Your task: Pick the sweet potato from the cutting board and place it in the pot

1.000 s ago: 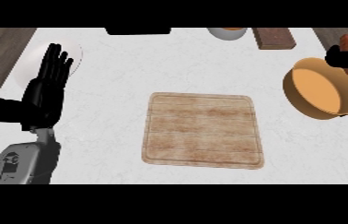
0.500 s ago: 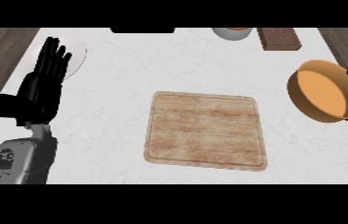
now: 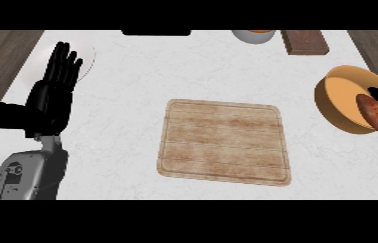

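Wooden cutting board [image 3: 221,142] lies bare in the middle of the counter [image 3: 148,72]. The reddish sweet potato [image 3: 366,108] sits in the orange pot [image 3: 336,94] at the right edge. Only a dark tip of the right hand [image 3: 373,91] shows by it, so I cannot tell its grip. The left hand [image 3: 52,94] rests spread, fingers up, near the left edge. Placing looks almost done. Next, the right hand must let go, if it holds on, and lift away.

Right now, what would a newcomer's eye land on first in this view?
The cutting board lies in the middle of the view with nothing on it. At the right edge sits the orange pot, with a reddish sweet potato showing over its opening, cut off by the frame. At the left, the black left hand rests open, fingers up.
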